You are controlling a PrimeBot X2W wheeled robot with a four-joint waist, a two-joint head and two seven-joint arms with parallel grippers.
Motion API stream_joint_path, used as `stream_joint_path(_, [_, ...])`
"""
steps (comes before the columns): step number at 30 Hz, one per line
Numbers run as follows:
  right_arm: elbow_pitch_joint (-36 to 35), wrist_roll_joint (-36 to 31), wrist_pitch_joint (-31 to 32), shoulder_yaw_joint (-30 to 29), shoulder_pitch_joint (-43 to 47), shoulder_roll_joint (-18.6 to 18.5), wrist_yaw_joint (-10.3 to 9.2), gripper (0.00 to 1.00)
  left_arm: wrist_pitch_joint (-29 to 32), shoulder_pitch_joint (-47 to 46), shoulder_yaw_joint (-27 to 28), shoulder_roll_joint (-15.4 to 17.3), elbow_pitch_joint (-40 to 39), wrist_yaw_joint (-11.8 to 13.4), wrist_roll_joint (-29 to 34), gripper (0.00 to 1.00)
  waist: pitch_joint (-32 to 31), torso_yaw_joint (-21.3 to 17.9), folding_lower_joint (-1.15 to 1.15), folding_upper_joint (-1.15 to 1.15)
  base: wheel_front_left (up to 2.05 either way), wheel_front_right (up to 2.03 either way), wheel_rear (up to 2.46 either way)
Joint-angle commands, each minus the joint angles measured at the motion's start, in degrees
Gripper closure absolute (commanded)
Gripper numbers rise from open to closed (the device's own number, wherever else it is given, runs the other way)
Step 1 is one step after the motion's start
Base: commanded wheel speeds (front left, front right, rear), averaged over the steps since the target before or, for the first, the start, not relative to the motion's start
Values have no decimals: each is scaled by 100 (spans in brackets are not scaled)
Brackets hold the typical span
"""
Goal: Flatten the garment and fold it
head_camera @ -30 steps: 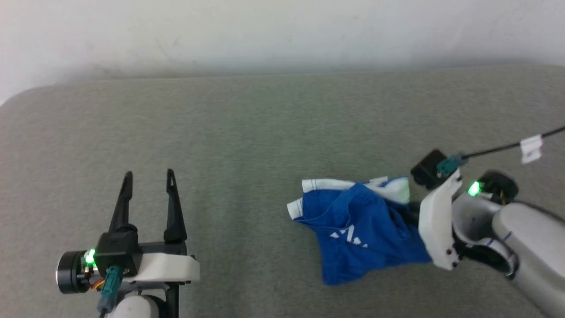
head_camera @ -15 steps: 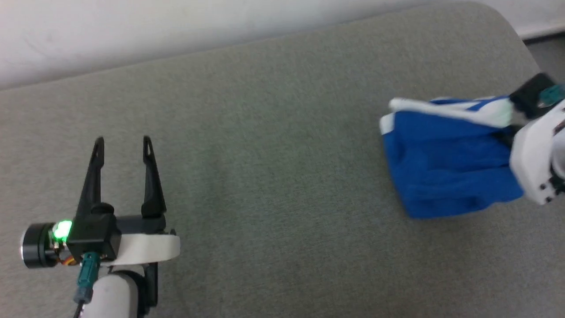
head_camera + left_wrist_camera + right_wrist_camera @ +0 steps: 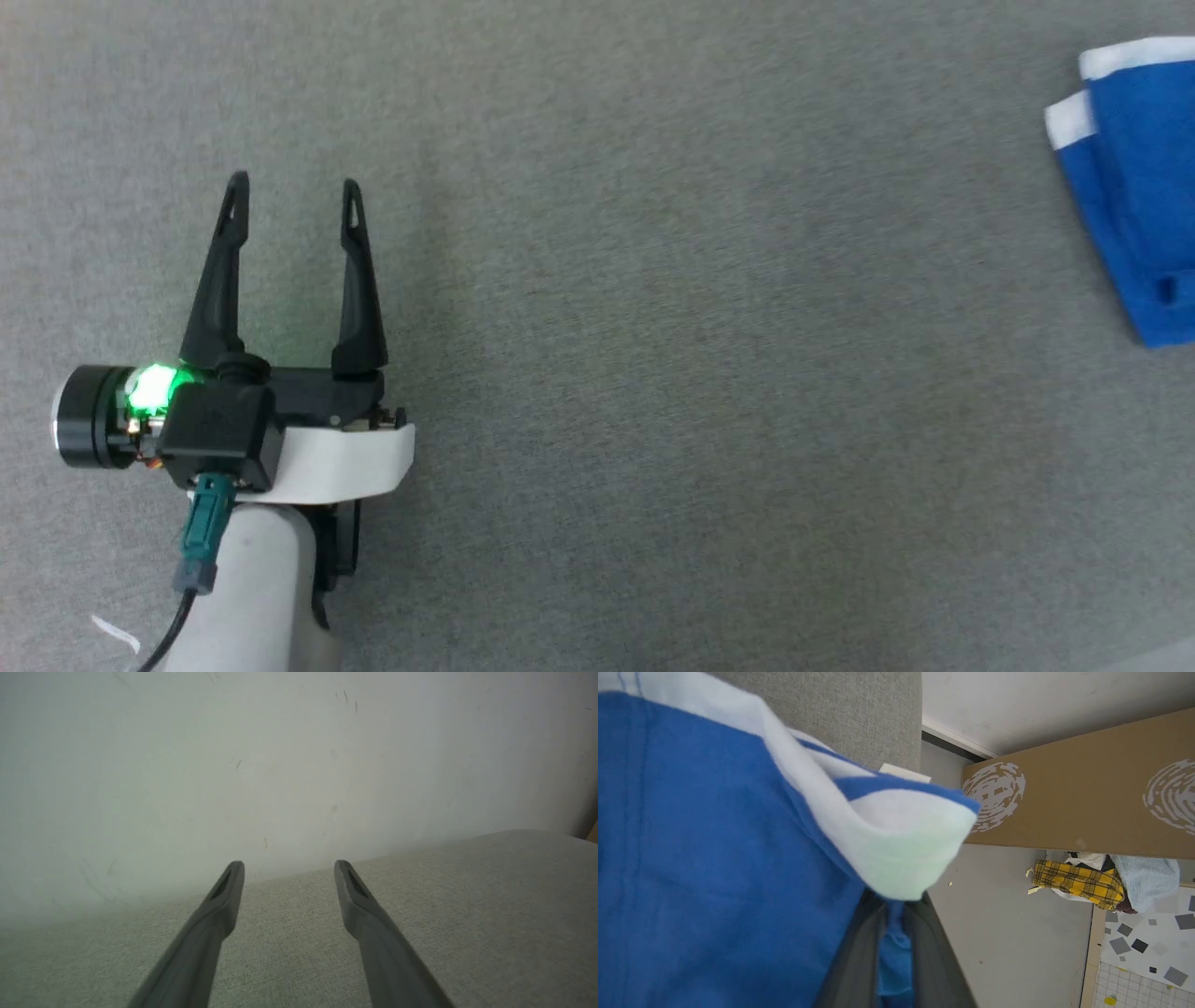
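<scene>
Noted grey fabric-covered table [image 3: 653, 373] across the head view. Found blue shorts [image 3: 1134, 187] bunched at its far right, cut by the frame edge, visible part running up and down that view. Found left claw [image 3: 294, 182] open and empty, well apart from the shorts, which lay off to its right. Found right claw [image 3: 896, 919] closed on a blue fold beneath the white band. Judged right arm the nearer; expected a long rightward reach from the left.

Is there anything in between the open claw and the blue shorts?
No, nothing visible. Just bare grey cushion lies between the left gripper and the shorts at the head view's right edge.
</scene>
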Motion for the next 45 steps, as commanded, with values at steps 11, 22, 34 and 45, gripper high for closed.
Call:
stream_joint_path(11, [587, -449, -1092, -380, -158, 262, -12, 0, -27, 201, -15, -58, 224, 173, -208, 0, -689, 362, -2, 0, 0, 0, 0])
stream_joint_path(22, [-820, -864, -3676, -1655, 710, 1089, -12, 0, -27, 914, 325, -241, 328, 242, -493, 0, -1902, 767, -2, 0, 0, 0, 0])
stream_joint_path(34, [-3166, -1559, -3845, -3176, 3624, 3354, -12, 0, -27, 1264, 486, -407, 644, -29, -593, 0, -2602, 1399, -2, 0, 0, 0, 0])
stream_joint_path(45, [-3648, -1734, -3820, -3408, 5233, 4097, 0, 100, 1, 1438, 552, -435, 1005, -187, -496, 100, -2768, 1475, -2, 0, 0, 0, 0])
